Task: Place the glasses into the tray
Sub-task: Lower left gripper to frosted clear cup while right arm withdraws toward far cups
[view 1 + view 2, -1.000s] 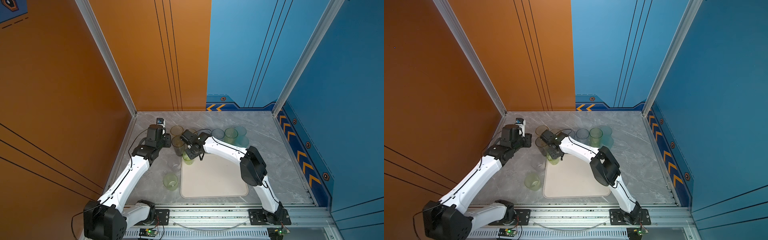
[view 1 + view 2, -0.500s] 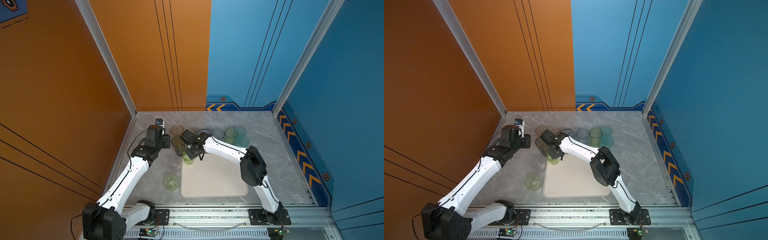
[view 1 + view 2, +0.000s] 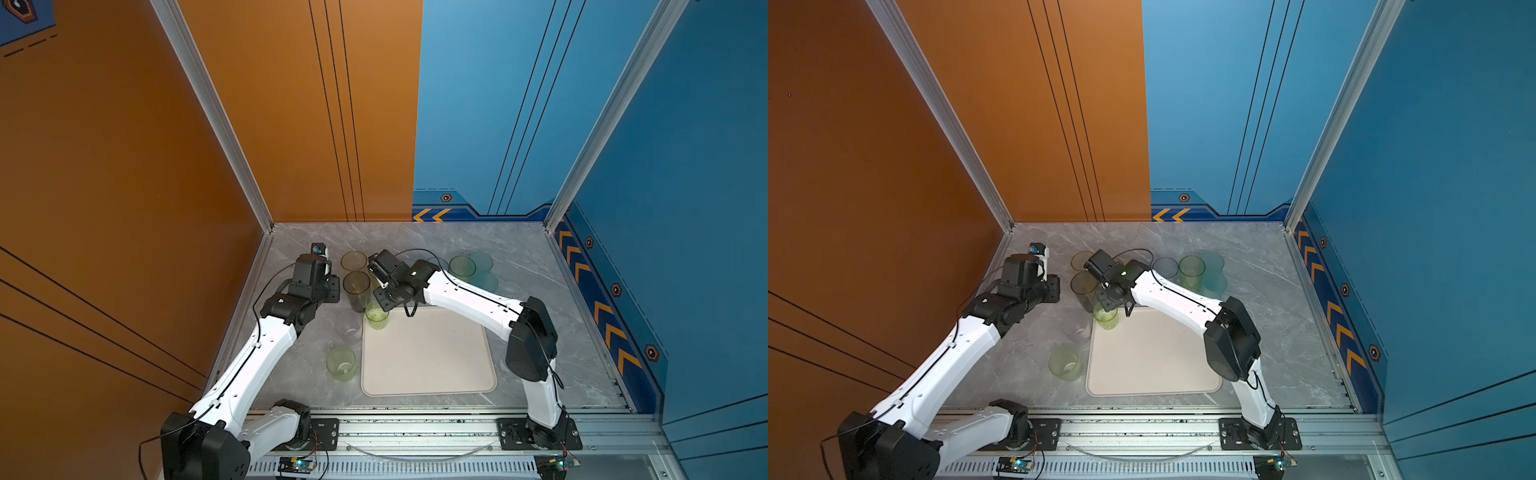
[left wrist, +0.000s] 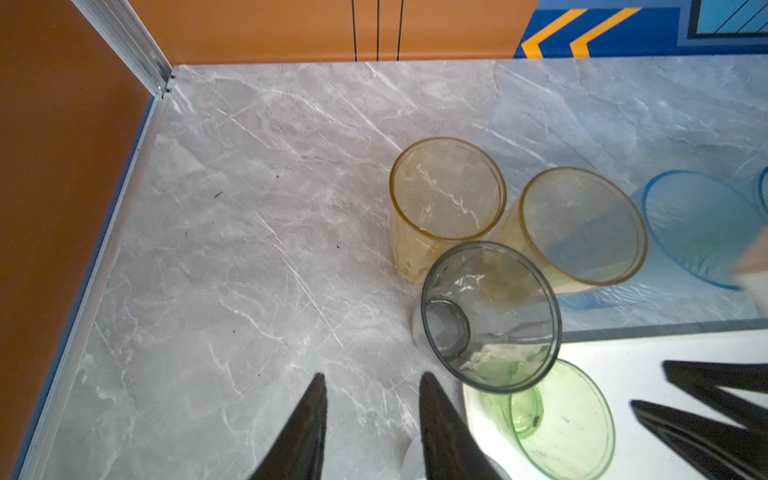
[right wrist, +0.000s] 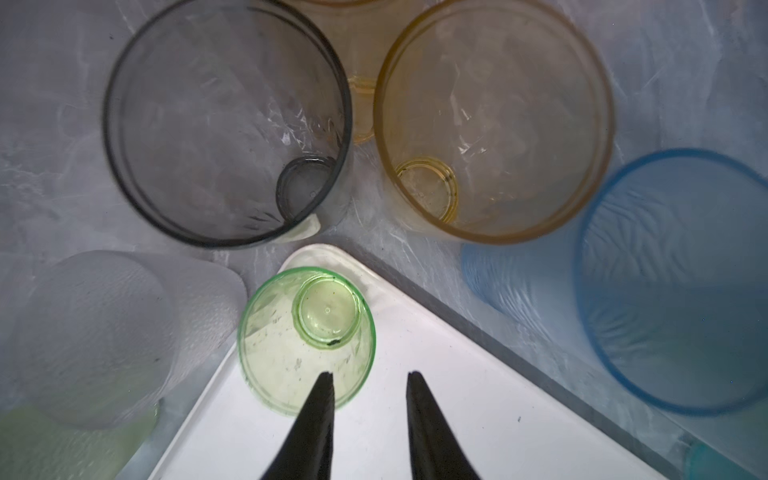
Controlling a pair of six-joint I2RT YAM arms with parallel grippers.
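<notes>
A small green glass (image 5: 307, 336) stands upright in the far left corner of the cream tray (image 5: 457, 395); both top views show that glass (image 3: 377, 318) (image 3: 1105, 316) on the tray (image 3: 428, 353) (image 3: 1154, 357). My right gripper (image 5: 370, 374) hangs just above it, open. One finger is over the glass's mouth and one outside the rim, neither touching. My left gripper (image 4: 370, 376) is open over bare marble, left of a tall smoky grey glass (image 4: 490, 316). Nothing lies between its fingers.
Two yellow glasses (image 4: 446, 189) (image 4: 582, 226) and a blue one (image 4: 698, 224) crowd behind the tray's far edge. A clear textured glass (image 3: 348, 330) and a green one (image 3: 340, 363) stand left of the tray. Green (image 3: 462, 266) and teal (image 3: 482, 262) glasses stand far right.
My right gripper's jaws have spread apart and let go of the small green glass, which stays in the tray's corner. That arm has risen a little; my left arm has hardly shifted.
</notes>
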